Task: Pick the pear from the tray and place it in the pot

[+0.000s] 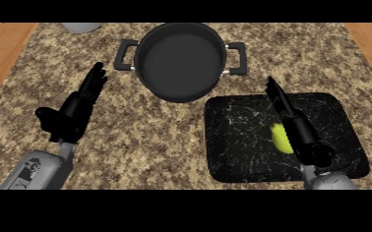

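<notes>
The right hand (296, 123) is open, fingers straight, over the pear (280, 138) on the tray (240, 142); the pot (179, 61) sits far, left hand (73, 110) open

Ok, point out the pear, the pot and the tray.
pear (280, 138): head view, its green side left of the right hand.
pot (180, 61): head view, its dark inner floor.
tray (236, 142): head view, bare black surface.

Yellow-green pear (280, 137) | black tray (240, 147), white-veined marble pattern | dark grey pot (179, 61), black handles | brown speckled granite desk (145, 142), orange wood edges | grey forearms
</notes>
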